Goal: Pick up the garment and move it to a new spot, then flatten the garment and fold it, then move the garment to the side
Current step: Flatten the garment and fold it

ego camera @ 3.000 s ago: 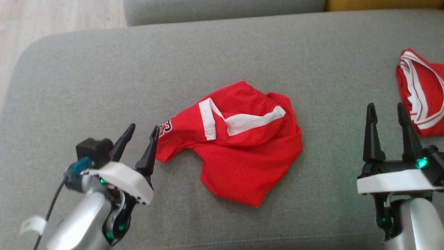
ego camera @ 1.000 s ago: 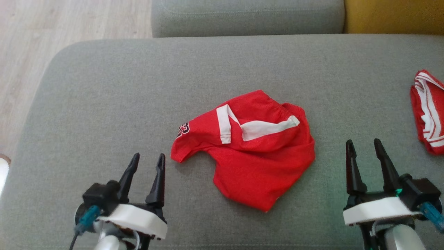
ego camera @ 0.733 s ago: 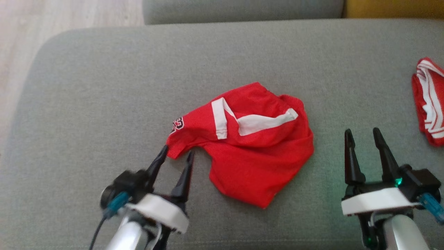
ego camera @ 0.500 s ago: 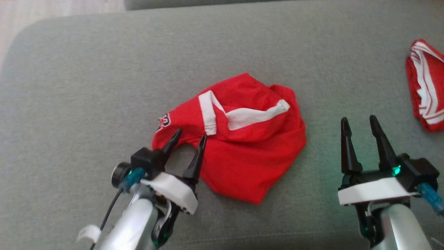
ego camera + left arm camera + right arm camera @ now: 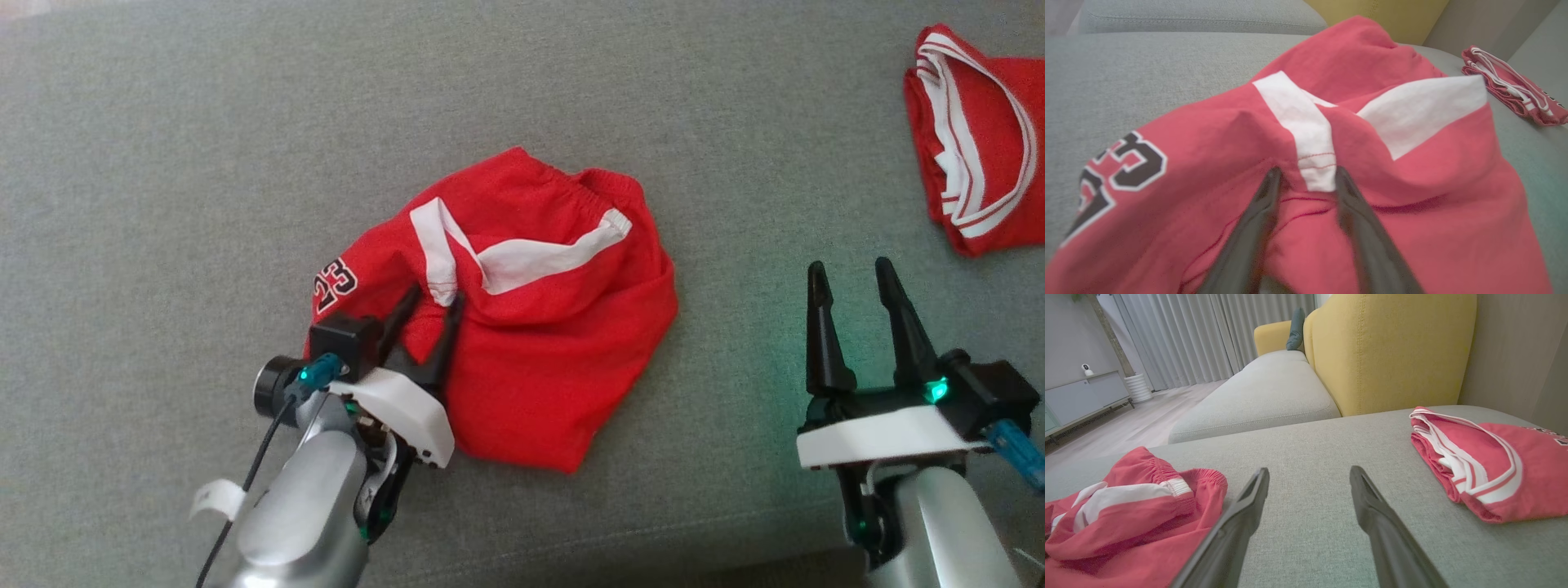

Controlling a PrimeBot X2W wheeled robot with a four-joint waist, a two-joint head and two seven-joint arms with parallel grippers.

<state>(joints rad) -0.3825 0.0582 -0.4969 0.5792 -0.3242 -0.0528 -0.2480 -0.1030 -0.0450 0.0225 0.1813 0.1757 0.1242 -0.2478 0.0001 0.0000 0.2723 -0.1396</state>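
Left gripper (image 5: pixel 436 294) spread, straddling 8 o'clock hem of crumpled red white-striped shorts (image 5: pixel 555 327), probably to pinch and lift; right gripper (image 5: pixel 848 266) spread, idle at 3 o'clock.

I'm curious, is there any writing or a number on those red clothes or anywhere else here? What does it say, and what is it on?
"23": black digits edged in white, on one leg of the red shorts.
Dark print at the far edge of the folded red garment: cut off and too small to read.
No other text is visible.
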